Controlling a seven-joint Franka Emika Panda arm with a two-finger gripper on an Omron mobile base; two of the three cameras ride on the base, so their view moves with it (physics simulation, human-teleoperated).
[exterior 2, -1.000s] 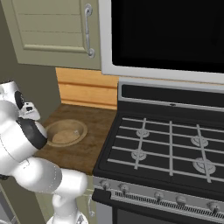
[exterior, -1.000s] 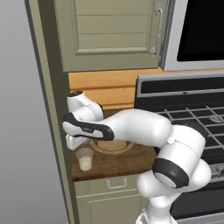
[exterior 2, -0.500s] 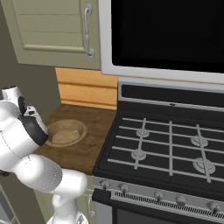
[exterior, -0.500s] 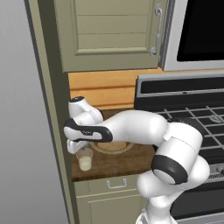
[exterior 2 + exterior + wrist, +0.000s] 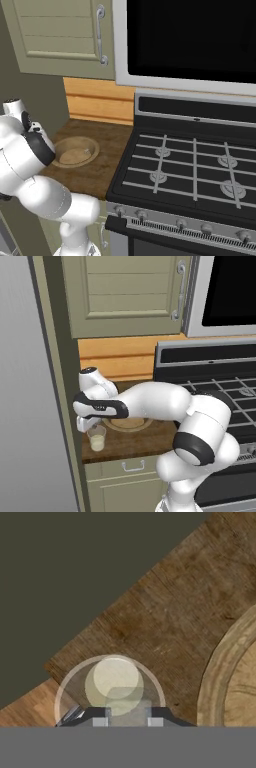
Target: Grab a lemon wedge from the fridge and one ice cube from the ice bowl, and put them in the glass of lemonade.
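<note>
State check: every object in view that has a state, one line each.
glass: upright on the counter, pale liquid in its lower part.
bowl: upright beside the glass, apart from it.
hand: directly above the glass, holding a pale translucent cube between its fingers.
cabinet door: closed.
stove: burners bare.

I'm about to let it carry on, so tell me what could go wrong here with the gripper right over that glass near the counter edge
1. The glass of lemonade stands near the front corner of the counter; the gripper hovers right above it, so a low or sideways move could knock it off.
2. The jaws are narrow and what sits between them is unclear, so a release might miss the small rim.
3. The ice bowl sits close beside the glass, leaving little room.
</note>
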